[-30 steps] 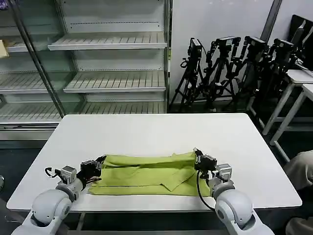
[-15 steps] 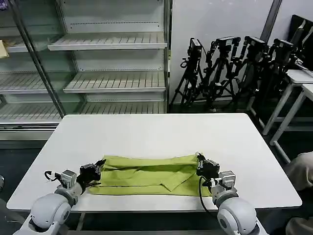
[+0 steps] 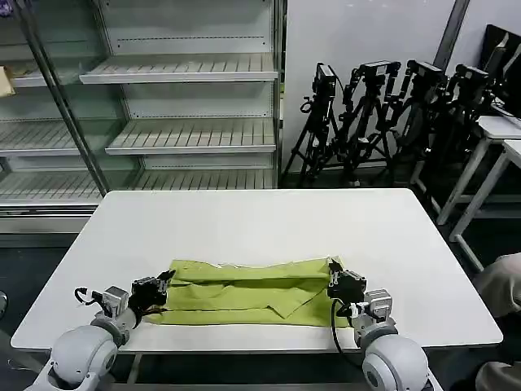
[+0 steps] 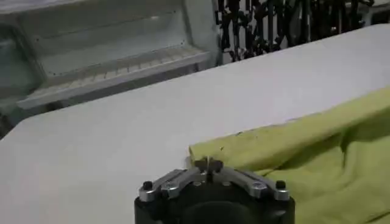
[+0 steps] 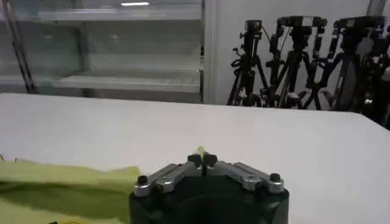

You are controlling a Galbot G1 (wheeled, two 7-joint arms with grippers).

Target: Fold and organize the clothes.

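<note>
The clothes are one lime yellow-green T-shirt (image 3: 244, 293), folded into a long band across the near part of the white table (image 3: 260, 220). My left gripper (image 3: 168, 275) is shut on the shirt's far left corner. In the left wrist view its tips (image 4: 208, 162) meet at the edge of the cloth (image 4: 304, 152). My right gripper (image 3: 330, 265) is shut on the far right corner. A sliver of green cloth pokes up between its tips (image 5: 202, 159), and the rest of the shirt (image 5: 61, 182) trails off to one side.
Empty metal shelves (image 3: 187, 73) stand behind the table on the left. Black tripods (image 3: 391, 114) lean against the wall at the back right. Other white tables (image 3: 496, 130) are at the far right. The far half of my table is bare.
Both grippers have drawn back toward the table's near edge, still holding the corners. The shirt's far edge has come nearer with them.
</note>
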